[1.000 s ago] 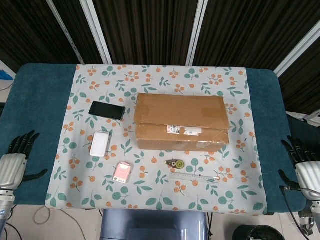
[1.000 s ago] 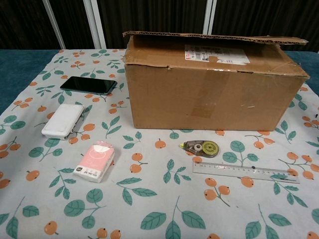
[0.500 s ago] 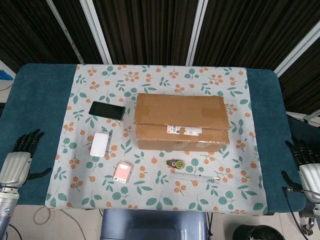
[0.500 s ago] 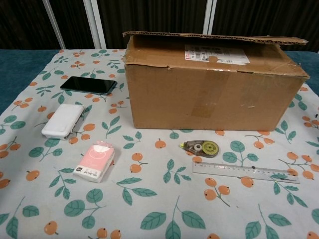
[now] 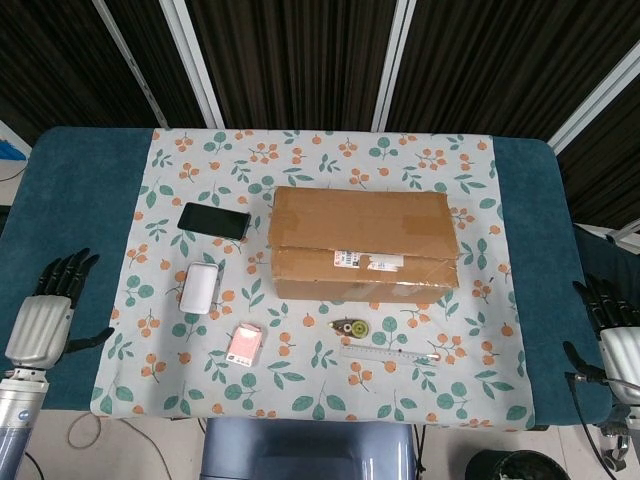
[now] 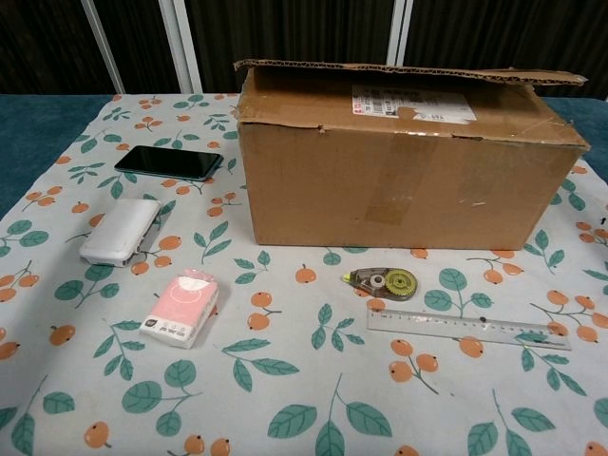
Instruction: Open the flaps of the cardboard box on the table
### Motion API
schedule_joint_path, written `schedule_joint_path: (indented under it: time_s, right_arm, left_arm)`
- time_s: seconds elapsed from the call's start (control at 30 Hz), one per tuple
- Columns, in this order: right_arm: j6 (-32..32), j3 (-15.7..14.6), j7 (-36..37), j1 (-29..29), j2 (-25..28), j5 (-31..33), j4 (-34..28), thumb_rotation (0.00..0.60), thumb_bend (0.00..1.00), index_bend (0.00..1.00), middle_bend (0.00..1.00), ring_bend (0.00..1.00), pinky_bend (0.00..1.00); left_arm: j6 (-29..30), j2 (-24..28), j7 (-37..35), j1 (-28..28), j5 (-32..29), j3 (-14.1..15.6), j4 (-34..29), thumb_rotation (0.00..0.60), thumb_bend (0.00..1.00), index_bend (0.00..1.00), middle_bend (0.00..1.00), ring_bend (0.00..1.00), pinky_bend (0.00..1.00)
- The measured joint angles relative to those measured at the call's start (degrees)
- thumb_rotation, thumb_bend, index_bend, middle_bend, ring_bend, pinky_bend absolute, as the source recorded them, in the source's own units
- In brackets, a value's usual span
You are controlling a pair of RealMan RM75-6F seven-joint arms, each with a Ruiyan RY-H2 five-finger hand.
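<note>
I see the cardboard box [image 5: 361, 244] mid-bench on the patterned cloth [image 5: 460, 380], flaps down, the far one slightly raised; its contents are hidden. My left hand [image 5: 45, 318] hovers at the bench's left edge, fingers [image 5: 66, 272] spread, holding nothing. My right hand [image 5: 618, 345] likewise, at the right edge.

A staged lab bench — floral cloth [image 5: 320, 160] on a teal table [image 5: 70, 190], dark slatted wall [image 5: 300, 60] behind.

Right robot hand [image 5: 618, 345] partly cut by head view edge; box label [image 5: 368, 260] print unreadable.
</note>
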Motion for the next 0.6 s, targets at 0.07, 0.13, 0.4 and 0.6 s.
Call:
schedule_joint_path:
  time_s: [0.07, 0.13, 0.4, 0.6]
  right_arm:
    - [-0.4, 0.1, 0.4, 0.1, 0.0, 0.5, -0.2, 0.600, 0.38, 0.00, 0.00, 0.00, 0.21]
    - [-0.6, 0.3, 1.0, 0.1, 0.1, 1.0, -0.4, 0.600, 0.38, 0.00, 0.00, 0.00, 0.21]
    - [-1.7, 1.0, 3.4, 0.0, 0.7, 2.9, -1.1, 0.600, 0.38, 0.00, 0.00, 0.00, 0.21]
    - [-2.7, 1.2, 4.2, 0.2, 0.7, 3.7, -1.5, 0.600, 0.38, 0.00, 0.00, 0.00, 0.21]
  left_arm:
    - [-1.2, 0.5, 2.2, -1.6, -1.5, -1.6, -2.9, 0.600, 0.11, 0.00, 0.00, 0.00, 0.01]
    - [-2.9, 0.9, 4.7, -3.7, -3.7, -3.7, -5.7, 0.600, 0.11, 0.00, 0.00, 0.00, 0.01]
    - [-9.2, -0.9, 16.7, -14.1, -14.7, -11.2, -9.7, 0.600, 0.12, 0.00, 0.00, 0.00, 0.01]
    - [-13.5, -6.1, 24.5, -23.2, -24.6, -15.1, -8.8, 0.600, 0.12, 0.00, 0.00, 0.00, 0.01]
